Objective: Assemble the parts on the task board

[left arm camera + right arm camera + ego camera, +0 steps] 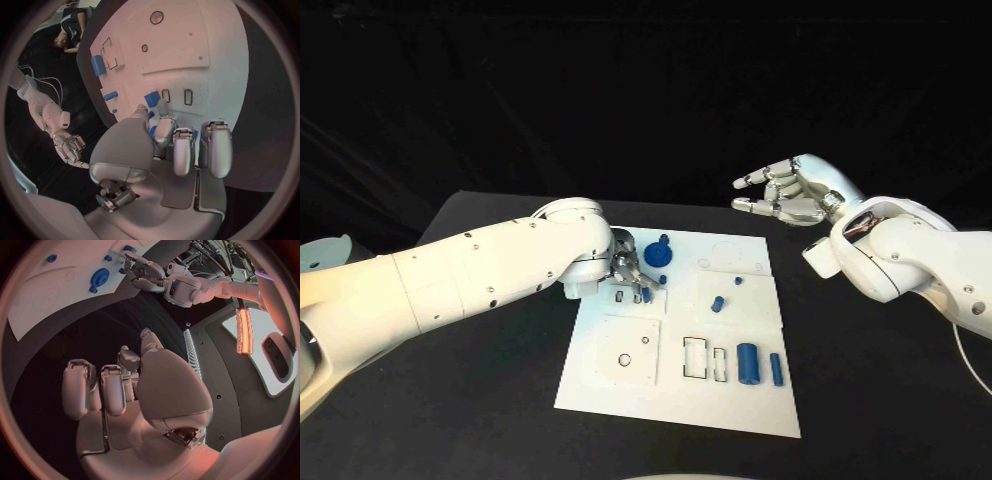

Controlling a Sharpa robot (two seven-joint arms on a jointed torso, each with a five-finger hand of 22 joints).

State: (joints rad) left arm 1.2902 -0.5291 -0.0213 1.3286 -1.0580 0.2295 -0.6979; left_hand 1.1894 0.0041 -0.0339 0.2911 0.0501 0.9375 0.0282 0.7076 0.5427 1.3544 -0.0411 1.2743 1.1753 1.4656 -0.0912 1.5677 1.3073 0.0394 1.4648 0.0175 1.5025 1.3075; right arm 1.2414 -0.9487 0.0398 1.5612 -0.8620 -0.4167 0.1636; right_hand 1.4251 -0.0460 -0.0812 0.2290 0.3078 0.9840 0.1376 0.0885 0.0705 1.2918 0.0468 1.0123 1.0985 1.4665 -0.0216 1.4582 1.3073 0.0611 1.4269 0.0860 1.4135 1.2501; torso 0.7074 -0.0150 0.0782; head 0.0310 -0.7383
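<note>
Head view: left hand [623, 272] reaches for blue part [646, 293] on task board [678, 400]; right hand [786, 195] released.

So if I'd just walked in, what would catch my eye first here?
Probably the white task board in the middle of the black table, dotted with small blue parts such as the blue cylinder near its front edge. Next, the left hand, down on the board's far left part, with a small blue part at its fingertips. The right hand hangs in the air beyond the board's far right corner, holding nothing.
</note>
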